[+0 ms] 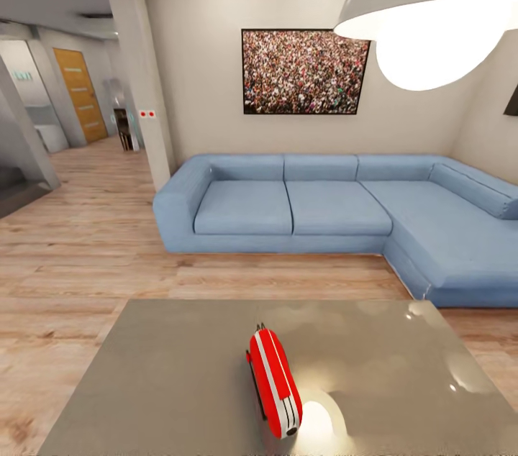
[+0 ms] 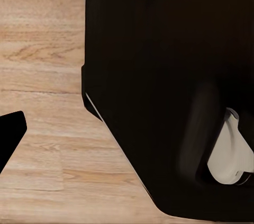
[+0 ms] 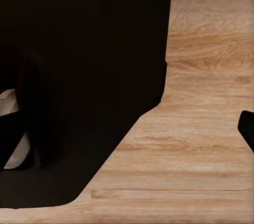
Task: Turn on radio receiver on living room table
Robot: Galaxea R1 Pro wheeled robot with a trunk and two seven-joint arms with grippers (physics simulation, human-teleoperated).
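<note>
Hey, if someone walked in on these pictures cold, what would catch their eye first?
Probably the glossy red radio receiver, standing alone on the near part of the grey table, its narrow end toward the camera. Behind it, the blue L-shaped sofa spans the far wall under a framed crowd picture, and a bright white pendant lamp hangs at the upper right.

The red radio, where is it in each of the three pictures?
Head view: the red radio stands on the grey table, near the table's near edge, a bit right of the middle, in front of the blue sofa.
Left wrist view: the radio is not in it; dark robot body over wood floor.
Right wrist view: the radio is not in it; the same.
Shared landmark: the light wood plank floor, seen in all three.
</note>
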